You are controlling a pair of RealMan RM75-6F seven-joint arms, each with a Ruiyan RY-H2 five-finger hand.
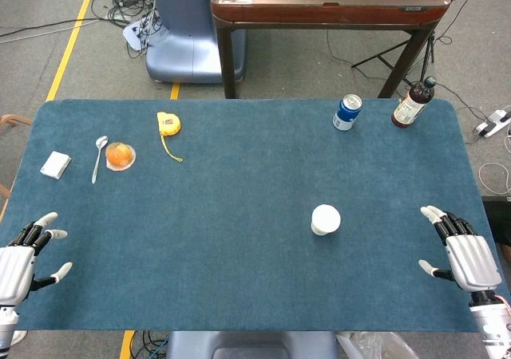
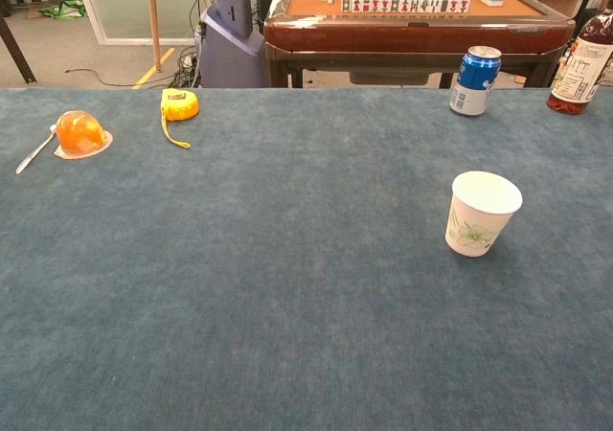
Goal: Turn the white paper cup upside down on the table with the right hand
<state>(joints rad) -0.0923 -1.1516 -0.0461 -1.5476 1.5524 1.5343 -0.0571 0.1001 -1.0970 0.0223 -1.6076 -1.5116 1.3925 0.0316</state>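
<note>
Upright on the blue table (image 1: 239,239), mouth up: white paper cup (image 1: 326,219), right of centre and nearer the front edge than the back. Green leaf print on its side, seen from the chest view (image 2: 482,214). Bare cloth all round it, with open room toward the right hand (image 1: 467,255) and toward the near edge.

Along the back edge, well apart from the cup: blue can (image 1: 346,112) and dark bottle (image 1: 412,102) close to the far right corner. On the left half: yellow tape measure (image 1: 168,124), orange jelly cup (image 1: 120,156), spoon (image 1: 98,156) just beside it, small white packet (image 1: 55,164) near the left edge.

Right hand low over the front right corner, back of the hand up, fingers spread and pointing away, holding nothing. Left hand (image 1: 24,255) at the front left corner, likewise spread and empty. Neither visible from the chest view.
</note>
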